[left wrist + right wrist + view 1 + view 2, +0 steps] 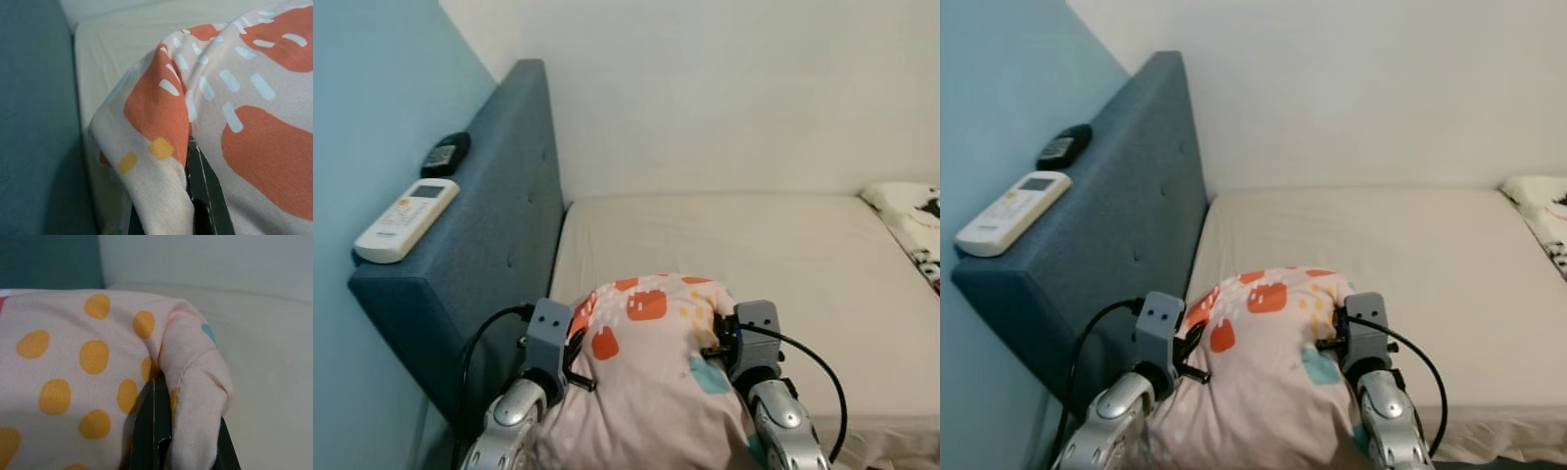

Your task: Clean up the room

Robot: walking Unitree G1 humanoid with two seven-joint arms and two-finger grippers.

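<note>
Cream mattress [783, 255] ahead, patterned pillow [651, 392] lengthwise toward it, left gripper [188, 196] and right gripper [186, 431] clamping its sides.

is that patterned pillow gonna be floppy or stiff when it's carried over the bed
Probably soft: the pillow bulges between the left gripper and right gripper, and its cover bunches at both. It likely sags if one side lets go. It looks light for its bulk.
</note>
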